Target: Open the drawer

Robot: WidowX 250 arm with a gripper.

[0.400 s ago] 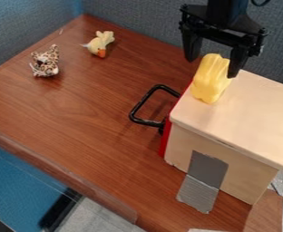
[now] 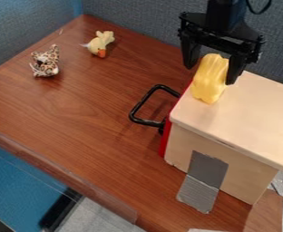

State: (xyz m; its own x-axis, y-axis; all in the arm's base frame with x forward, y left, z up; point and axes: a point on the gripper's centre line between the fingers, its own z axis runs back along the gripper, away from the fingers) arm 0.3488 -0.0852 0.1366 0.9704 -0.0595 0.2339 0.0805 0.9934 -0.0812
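Fingers wide apart, by the top of a yellow thing | yellow thing on wooden box | drawer in box, red front shut, black handle sticking out over table | toy duck, spotted toy well apart on table

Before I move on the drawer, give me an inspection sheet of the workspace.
Surface: brown wood-grain table; nothing spilled seen.
Drawer: red front against the wooden box, looks shut; black handle sticks out.
Clutter: yellow object on the box top, near the handle side; spotted plush and pale yellow bird toy on the table.
Gripper: open, fingers spread at the yellow object; contact cannot be told.
Cables: black cable loops beside the arm.
Surroundings: fabric panels behind; grey tape joins box and table.
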